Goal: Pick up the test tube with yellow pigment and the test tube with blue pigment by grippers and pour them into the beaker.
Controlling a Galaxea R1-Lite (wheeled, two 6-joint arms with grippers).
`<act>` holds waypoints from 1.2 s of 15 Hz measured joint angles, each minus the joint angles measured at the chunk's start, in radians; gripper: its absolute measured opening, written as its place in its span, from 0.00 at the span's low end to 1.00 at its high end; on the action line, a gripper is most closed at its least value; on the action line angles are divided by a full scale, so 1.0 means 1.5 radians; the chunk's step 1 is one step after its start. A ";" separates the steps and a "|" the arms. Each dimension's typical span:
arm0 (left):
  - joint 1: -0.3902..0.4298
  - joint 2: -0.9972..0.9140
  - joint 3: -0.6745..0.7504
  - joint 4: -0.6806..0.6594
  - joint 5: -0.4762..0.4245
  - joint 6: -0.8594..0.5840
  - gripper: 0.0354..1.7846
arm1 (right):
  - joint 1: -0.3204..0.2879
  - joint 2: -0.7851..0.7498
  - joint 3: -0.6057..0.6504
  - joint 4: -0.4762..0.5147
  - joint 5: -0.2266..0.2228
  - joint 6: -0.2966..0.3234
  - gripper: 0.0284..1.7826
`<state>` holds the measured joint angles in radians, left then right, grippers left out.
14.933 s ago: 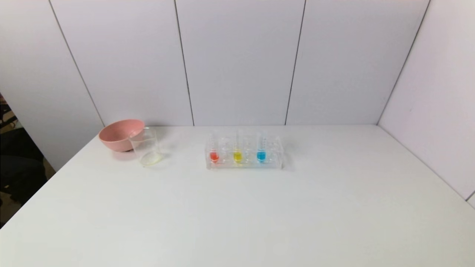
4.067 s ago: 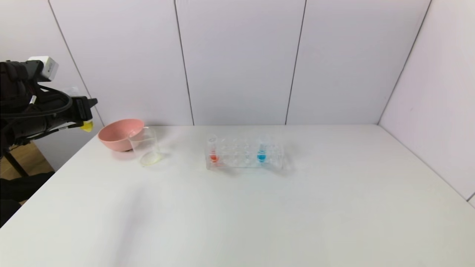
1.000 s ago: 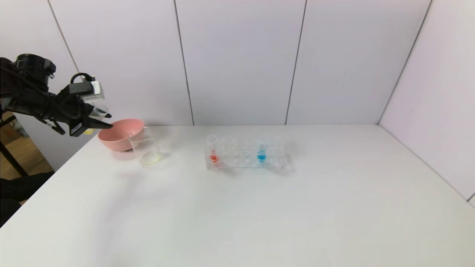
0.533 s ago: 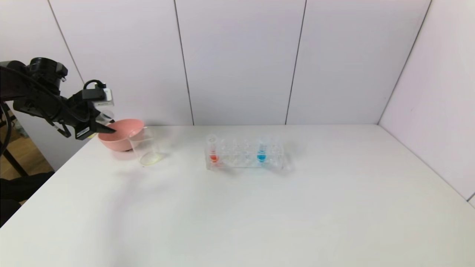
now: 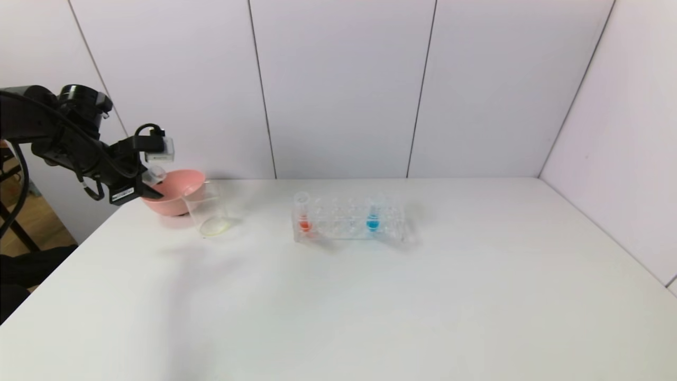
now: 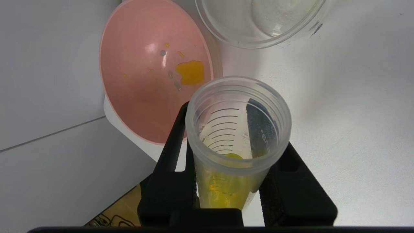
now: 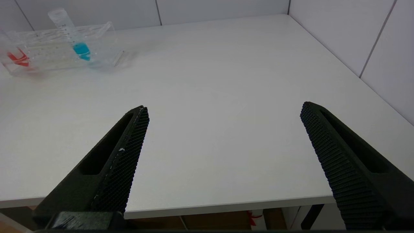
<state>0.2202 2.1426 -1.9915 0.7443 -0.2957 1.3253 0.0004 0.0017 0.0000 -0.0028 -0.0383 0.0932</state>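
Observation:
My left gripper is shut on the test tube with yellow pigment and holds it tilted over the near-left rim of the pink bowl. In the left wrist view the fingers clamp the tube, whose open mouth points toward the bowl and the beaker. Yellow liquid sits low in the tube. The beaker stands just right of the bowl. The test tube with blue pigment stands in the rack; it also shows in the right wrist view. My right gripper is open and empty above the table's front edge.
The pink bowl holds a small yellow puddle. The clear rack at mid-table also holds a red-orange tube. The table's left edge runs under my left arm. White wall panels stand behind.
My left gripper has moved right and down with the yellow tube, from beside the bowl to over its rim. The rack, the beaker and the blue tube have not moved.

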 joint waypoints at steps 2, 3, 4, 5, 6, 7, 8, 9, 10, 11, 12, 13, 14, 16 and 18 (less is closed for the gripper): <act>-0.007 0.000 0.000 0.001 0.015 -0.004 0.29 | 0.000 0.000 0.000 0.000 0.000 0.000 0.96; -0.010 0.001 0.000 0.001 0.020 -0.007 0.29 | 0.000 0.000 0.000 0.000 0.000 0.000 0.96; -0.012 0.001 0.000 0.001 0.022 -0.010 0.29 | 0.000 0.000 0.000 0.000 0.000 0.000 0.96; -0.014 0.001 -0.001 0.001 0.023 -0.012 0.29 | 0.000 0.000 0.000 0.000 0.000 0.000 0.96; -0.015 0.001 -0.001 0.001 0.024 -0.013 0.29 | 0.000 0.000 0.000 0.000 0.000 0.000 0.96; -0.016 0.001 -0.002 0.000 0.027 -0.015 0.29 | 0.000 0.000 0.000 0.000 0.000 0.000 0.96; -0.017 0.001 -0.002 0.001 0.031 -0.016 0.29 | 0.001 0.000 0.000 0.000 0.000 0.000 0.96; -0.019 0.001 -0.002 0.001 0.036 -0.019 0.29 | 0.000 0.000 0.000 0.000 0.000 0.000 0.96; -0.020 0.001 -0.002 0.001 0.038 -0.021 0.29 | 0.000 0.000 0.000 0.000 0.000 0.000 0.96; -0.022 0.001 -0.002 0.001 0.042 -0.023 0.29 | 0.000 0.000 0.000 0.000 0.000 -0.001 0.96; -0.024 0.001 -0.002 0.001 0.049 -0.026 0.29 | 0.000 0.000 0.000 0.000 0.000 0.000 0.96; -0.027 0.000 -0.002 0.001 0.056 -0.027 0.29 | 0.000 0.000 0.000 0.000 0.000 0.000 0.96; -0.030 -0.001 -0.002 0.000 0.063 -0.028 0.29 | 0.000 0.000 0.000 0.000 0.000 0.000 0.96; -0.036 -0.001 -0.002 0.000 0.074 -0.031 0.29 | 0.000 0.000 0.000 0.000 0.000 0.000 0.96; -0.042 -0.001 -0.002 0.000 0.090 -0.034 0.29 | 0.000 0.000 0.000 0.000 0.000 0.000 0.96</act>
<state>0.1577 2.1413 -1.9940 0.7447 -0.1611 1.2743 0.0009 0.0017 0.0000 -0.0028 -0.0379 0.0928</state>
